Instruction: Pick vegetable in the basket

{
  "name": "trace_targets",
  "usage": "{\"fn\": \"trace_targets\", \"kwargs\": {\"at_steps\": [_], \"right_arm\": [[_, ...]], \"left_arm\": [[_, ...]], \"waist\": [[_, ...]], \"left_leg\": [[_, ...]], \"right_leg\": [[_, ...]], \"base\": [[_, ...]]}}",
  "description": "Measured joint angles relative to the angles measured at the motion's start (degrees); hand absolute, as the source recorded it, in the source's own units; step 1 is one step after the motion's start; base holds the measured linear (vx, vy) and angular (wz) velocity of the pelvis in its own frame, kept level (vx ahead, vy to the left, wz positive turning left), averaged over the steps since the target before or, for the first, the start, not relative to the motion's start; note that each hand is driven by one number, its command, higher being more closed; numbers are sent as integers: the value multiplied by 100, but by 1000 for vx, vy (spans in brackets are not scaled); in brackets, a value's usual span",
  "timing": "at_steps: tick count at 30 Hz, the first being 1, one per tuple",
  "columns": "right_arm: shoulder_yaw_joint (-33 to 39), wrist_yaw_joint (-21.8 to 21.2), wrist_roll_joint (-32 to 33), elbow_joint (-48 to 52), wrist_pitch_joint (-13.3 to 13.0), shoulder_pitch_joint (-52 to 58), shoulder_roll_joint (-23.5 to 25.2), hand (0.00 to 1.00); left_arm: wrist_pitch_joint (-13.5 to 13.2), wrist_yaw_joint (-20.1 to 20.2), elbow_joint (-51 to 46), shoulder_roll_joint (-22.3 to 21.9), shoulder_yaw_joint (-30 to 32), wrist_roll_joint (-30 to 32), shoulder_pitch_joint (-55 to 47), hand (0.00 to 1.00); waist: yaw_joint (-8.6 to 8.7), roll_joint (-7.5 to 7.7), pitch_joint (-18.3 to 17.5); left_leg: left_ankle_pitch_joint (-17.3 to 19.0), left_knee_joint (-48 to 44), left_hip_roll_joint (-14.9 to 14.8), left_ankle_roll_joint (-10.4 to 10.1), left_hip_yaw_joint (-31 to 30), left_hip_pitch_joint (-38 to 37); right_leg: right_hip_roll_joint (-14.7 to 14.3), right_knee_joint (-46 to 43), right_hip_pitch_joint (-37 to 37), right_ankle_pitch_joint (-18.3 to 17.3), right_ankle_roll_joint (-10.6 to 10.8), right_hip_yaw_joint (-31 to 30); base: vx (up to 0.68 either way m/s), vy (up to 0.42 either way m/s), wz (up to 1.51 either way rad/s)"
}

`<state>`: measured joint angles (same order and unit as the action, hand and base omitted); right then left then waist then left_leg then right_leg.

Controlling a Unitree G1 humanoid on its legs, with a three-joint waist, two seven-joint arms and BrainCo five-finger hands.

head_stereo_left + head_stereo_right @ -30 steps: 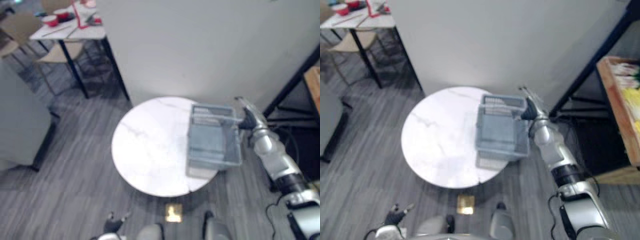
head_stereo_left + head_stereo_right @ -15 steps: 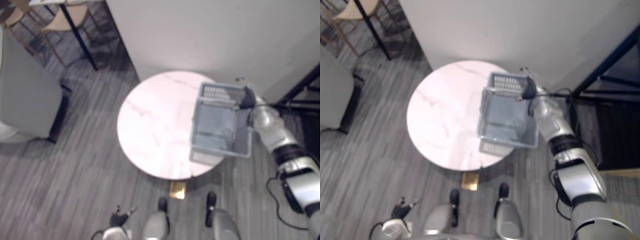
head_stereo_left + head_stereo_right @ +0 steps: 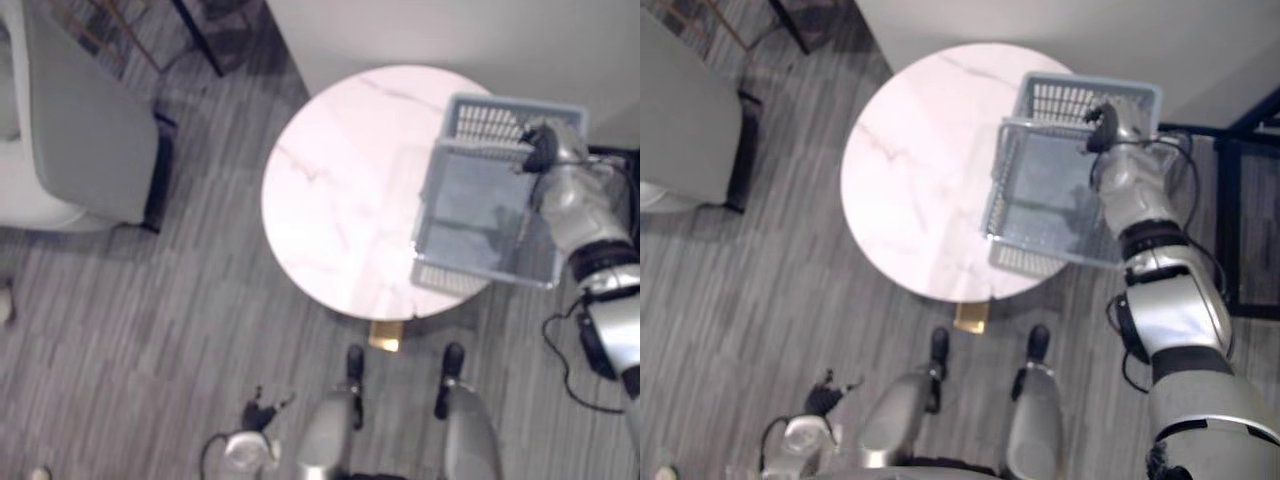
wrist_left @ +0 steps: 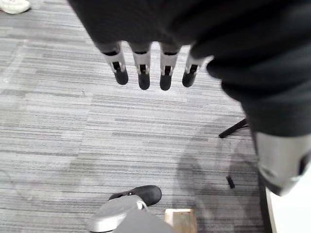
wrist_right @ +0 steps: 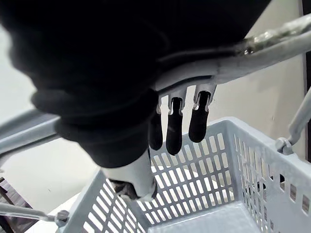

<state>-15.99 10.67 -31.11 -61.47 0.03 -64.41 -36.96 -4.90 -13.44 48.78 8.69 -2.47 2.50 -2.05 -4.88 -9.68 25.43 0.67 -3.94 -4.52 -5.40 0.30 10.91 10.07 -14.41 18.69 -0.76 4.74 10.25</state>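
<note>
**Item: basket** [image 3: 495, 122]. Pale blue plastic with latticed walls and a metal handle [image 5: 272, 46]. It sits at the right-hand edge of the round white tabletop [image 3: 340, 200], with its outer part overhanging the floor [image 4: 73, 136]. Whether it rests on the tabletop or hangs just above it cannot be told. Its bottom is bare in the right wrist view.

**Item: right hand** [image 3: 543, 150]. It is at the basket's far right corner, directly above the rim. The fingers [image 5: 175, 124] are closing round the handle, which crosses the palm, and the basket body lies below and past the fingertips. State: closing on the handle.

**Item: left hand** [image 4: 146, 68]. It hangs low at the robot's side over the floor, well apart from the tabletop. The fingers are straight and hold nothing.

**Item: vegetable.** Its whereabouts cannot be told.

**Other:** grey armchair [image 3: 90, 150], on the floor to the left of the tabletop.

**Progress (judged):** early. The right hand is about to grasp the basket's handle. Still to do are finding the vegetable, taking it up, most likely with the free left hand, and placing it in the basket.
</note>
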Motion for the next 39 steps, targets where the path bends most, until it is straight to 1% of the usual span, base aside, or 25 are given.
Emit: {"fn": "trace_targets", "kwargs": {"at_steps": [5, 10, 13, 15, 16, 17, 18, 19, 20, 21, 22, 23, 25, 26, 27, 29, 30, 31, 32, 33, 34, 35, 36, 37, 39], "right_arm": [[51, -145, 6, 109, 95, 141, -26, 100], [358, -251, 92, 1477, 201, 1124, -20, 100], [1094, -247, 397, 2751, 203, 2126, 135, 100], [1653, -192, 672, 3643, 231, 2910, 483, 100], [1738, -178, 726, 3832, 236, 3093, 572, 100], [1799, -135, 790, 4064, 236, 3312, 686, 100], [1798, -109, 922, 4397, 226, 3638, 889, 100], [1798, -83, 980, 4632, 202, 3874, 1076, 100], [1801, -69, 995, 4693, 194, 3946, 1131, 100], [1777, 17, 1112, 4808, 109, 4276, 1447, 100], [1746, 16, 1140, 4805, 103, 4374, 1610, 100], [1645, 16, 1182, 4805, 67, 4578, 1843, 100], [1356, 10, 1384, 4805, 37, 4875, 2062, 100], [1319, -1, 1412, 4808, 28, 4996, 2080, 100], [1333, -51, 1429, 4842, 6, 5289, 2111, 100], [1372, -125, 1426, 5029, 4, 5871, 2127, 100], [1457, -134, 1425, 5062, 5, 6229, 2167, 100], [1592, -131, 1422, 5062, 11, 6533, 2258, 100], [1613, -131, 1424, 5063, 12, 6687, 2338, 100], [1689, -122, 1463, 5067, 13, 6926, 2416, 100], [1721, -120, 1581, 5072, 12, 7060, 2484, 100], [1700, -128, 1637, 4982, 15, 7196, 2568, 100], [1700, -127, 1637, 4950, 14, 7216, 2568, 100], [1694, -126, 1643, 4752, 8, 7285, 2623, 100], [1696, -105, 1647, 4349, 14, 7337, 2705, 100]], "left_arm": [[4, 2, -80, -1, -13, 2, 23, 0], [45, 42, -93, -1, 26, 42, 20, 0], [59, 138, -127, 0, 62, 102, 19, 0], [128, 266, -125, 1, 57, 146, 18, 0], [152, 285, -106, 0, 54, 226, 15, 0], [188, 332, -75, 1, 49, 308, 9, 0], [264, 384, -51, 14, 65, 386, 17, 0], [296, 391, -47, 34, 69, 506, 43, 0], [301, 396, -43, 45, 69, 517, 44, 0], [299, 424, 38, 73, 71, 527, 69, 0], [303, 429, 64, 128, 97, 535, 64, 0], [330, 443, 135, 192, 176, 536, 58, 0], [382, 471, 163, 214, 288, 536, 21, 0], [382, 480, 162, 216, 288, 538, 25, 0], [381, 501, 169, 198, 283, 548, 34, 0], [375, 523, 285, 77, 284, 559, 72, 0], [367, 545, 370, -2, 282, 688, 82, 0], [367, 601, 410, -78, 277, 782, 65, 0], [365, 614, 431, -109, 270, 783, 62, 0], [339, 632, 511, -159, 272, 784, 56, 0], [323, 642, 574, -183, 272, 785, 43, 0], [286, 622, 548, -252, 311, 725, -110, 0], [278, 599, 505, -251, 328, 723, -132, 0], [249, 502, 422, -206, 341, 727, -180, 0], [243, 393, 372, -169, 392, 655, -285, 0]], "waist": [[75, 67, 85], [172, 215, 90], [353, 434, 13], [461, 724, -159], [503, 797, -213], [521, 869, -287], [544, 983, -396], [629, 1018, -438], [635, 1021, -445], [622, 1056, -517], [619, 1132, -570], [612, 1189, -661], [554, 1160, -725], [558, 1144, -739], [617, 1046, -815], [665, 907, -921], [764, 823, -979], [820, 778, -1000], [836, 767, -1005], [897, 760, -1009], [925, 761, -1008], [825, 771, -1025], [782, 771, -1033], [634, 748, -1059], [617, 762, -1049]], "left_leg": [[-59, 66, 8, 20, -57, -241], [-64, 315, -36, 29, 158, -820], [-60, 462, -89, 25, 292, -1159], [-12, 555, -138, -9, 568, -1338], [8, 569, -150, -13, 684, -1391], [72, 567, -179, -23, 889, -1485], [210, 503, -287, -36, 1397, -1684], [288, 372, -355, -20, 1868, -1764], [302, 340, -383, -4, 2023, -1790], [433, 234, -525, -28, 2623, -1986], [515, 171, -540, -58, 2888, -2066], [781, -174, -654, -166, 3386, -2147], [999, -745, -932, -296, 4220, -2339], [1016, -860, -976, -309, 4423, -2410], [1074, -1069, -1125, -349, 4776, -2517], [1061, -1494, -1374, -330, 5068, -2626], [973, -2058, -1630, -213, 5086, -2629], [659, -2774, -1912, -25, 5032, -2585], [459, -3200, -2052, 99, 4892, -2506], [622, -4127, -2238, 437, 4386, -2226], [852, -4690, -2175, 591, 3777, -1944], [1181, -5053, -1570, 354, 2510, -1458], [1235, -5064, -1462, 329, 2331, -1380], [1404, -5028, -1155, 289, 1874, -1089], [1584, -4942, -1021, 284, 1561, -608]], "right_leg": [[12, -24, -229, -1, 1, 36], [-74, 116, -640, -1, 7, -125], [-164, 250, -890, 10, 21, -234], [-267, 303, -889, 26, 37, -482], [-306, 335, -890, 47, 42, -585], [-378, 388, -883, 91, 47, -765], [-430, 605, -883, 82, -39, -818], [-190, 541, -890, -140, -395, 27], [-102, 476, -893, -207, -500, 324], [377, -104, -832, -381, -791, 1779], [586, -354, -828, -456, -922, 2333], [916, -741, -845, -494, -1020, 3176], [871, -1066, -768, -817, -1492, 3878], [790, -1100, -736, -885, -1460, 3916], [488, -1082, -604, -907, -1279, 3555], [100, -1034, -468, -995, -1200, 3037], [-176, -976, -439, -1048, -1210, 2733], [-442, -851, -479, -1055, -1223, 2384], [-568, -760, -521, -1053, -1228, 2182], [-831, -571, -671, -1063, -1270, 1790], [-1010, -436, -838, -1084, -1331, 1483], [-1242, -325, -1061, -1089, -1382, 853], [-1275, -309, -1088, -1097, -1398, 743], [-1444, -228, -1223, -1091, -1416, 250], [-1624, -18, -1520, -1109, -1379, -293]], "base": [[-24, 5, 5], [6, 1, -22], [46, 0, -27], [59, 4, -57], [64, 7, -69], [67, 13, -128], [59, 31, -171], [35, 59, -157], [36, 105, -172], [64, 105, -157], [164, 90, -222], [167, 34, -204], [168, -72, -233], [190, -165, -209], [234, -155, -188], [301, -143, -176], [366, -126, -171], [367, -119, -174], [303, -100, -178], [238, -87, -159], [316, -89, -233], [238, -33, -189], [294, -1, -238], [217, 28, -188], [315, 58, -191]]}}
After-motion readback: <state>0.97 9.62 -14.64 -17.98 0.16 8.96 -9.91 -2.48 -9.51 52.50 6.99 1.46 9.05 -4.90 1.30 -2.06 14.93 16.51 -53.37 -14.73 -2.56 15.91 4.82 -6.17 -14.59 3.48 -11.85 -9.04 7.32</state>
